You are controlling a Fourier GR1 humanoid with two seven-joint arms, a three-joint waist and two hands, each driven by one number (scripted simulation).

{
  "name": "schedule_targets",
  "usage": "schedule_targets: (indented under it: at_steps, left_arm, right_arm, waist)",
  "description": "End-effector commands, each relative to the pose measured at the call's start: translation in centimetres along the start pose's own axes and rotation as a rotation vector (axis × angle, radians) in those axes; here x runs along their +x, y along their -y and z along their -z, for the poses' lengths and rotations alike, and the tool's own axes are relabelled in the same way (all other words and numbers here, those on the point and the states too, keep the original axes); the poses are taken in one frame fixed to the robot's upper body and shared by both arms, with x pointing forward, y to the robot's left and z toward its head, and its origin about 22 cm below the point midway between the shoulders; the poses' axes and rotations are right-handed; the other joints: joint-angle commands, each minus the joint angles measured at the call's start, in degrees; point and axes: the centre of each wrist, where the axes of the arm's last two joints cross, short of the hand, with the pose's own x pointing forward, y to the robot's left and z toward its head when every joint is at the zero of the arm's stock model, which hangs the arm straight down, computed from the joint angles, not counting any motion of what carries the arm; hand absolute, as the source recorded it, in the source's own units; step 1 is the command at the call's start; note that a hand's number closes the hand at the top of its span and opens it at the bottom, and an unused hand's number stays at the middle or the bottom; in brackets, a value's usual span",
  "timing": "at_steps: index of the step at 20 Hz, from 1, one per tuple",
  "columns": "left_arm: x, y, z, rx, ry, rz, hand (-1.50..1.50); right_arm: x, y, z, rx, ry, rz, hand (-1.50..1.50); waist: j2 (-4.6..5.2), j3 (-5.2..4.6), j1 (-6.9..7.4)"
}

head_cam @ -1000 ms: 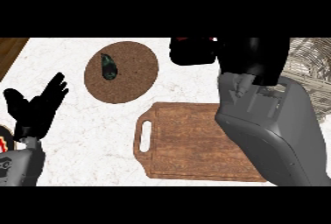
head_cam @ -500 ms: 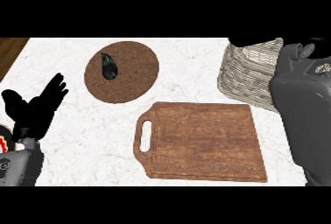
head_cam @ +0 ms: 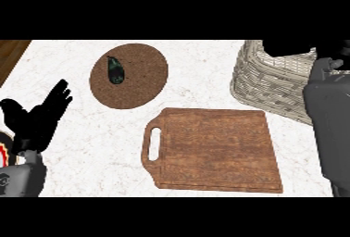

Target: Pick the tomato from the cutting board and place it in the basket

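White marble counter | cutting board bare, tomato unseen | right hand above basket, presumably for the drop; its hold cannot be told | left hand resting at left edge, fingers straight, holding nothing

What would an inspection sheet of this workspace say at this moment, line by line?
Surface: white marbled counter, no spills seen.
Job's things: cutting board lies bare, handle slot to its left; wicker basket stands beyond its far right corner; tomato not seen, perhaps hidden under the right hand.
Clutter: round brown mat with a small dark green item on it; red and white object cut off by the left edge.
Hands: left hand open, resting at the left; right hand above the basket, what it holds cannot be told.
Cables: nothing seen.
Surroundings: wooden strip at the upper left corner.
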Motion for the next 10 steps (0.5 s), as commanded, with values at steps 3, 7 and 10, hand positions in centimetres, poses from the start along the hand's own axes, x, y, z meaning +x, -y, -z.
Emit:
schedule_targets:
  at_steps: [3, 7, 10]
  left_arm:
    - [1.3, 0.4, 1.8, 0.019, 0.019, 0.004, 0.00]
    - [-0.8, 1.6, 0.3, 0.008, 0.015, -0.010, 0.00]
    - [1.2, 1.4, 0.2, 0.005, 0.006, 0.003, 0.00]
  right_arm:
    - [-4.7, -1.7, 0.9, -0.181, -0.141, 0.023, -1.50]
    - [-5.9, -3.4, 2.1, -0.110, -0.150, 0.025, -1.50]
    - [-5.3, -3.4, 2.9, -0.078, -0.098, 0.035, -1.50]
  waist:
    - [0.28, -0.01, -0.31]
    - [0.06, -0.02, 0.20]
    - [0.02, 0.00, 0.36]
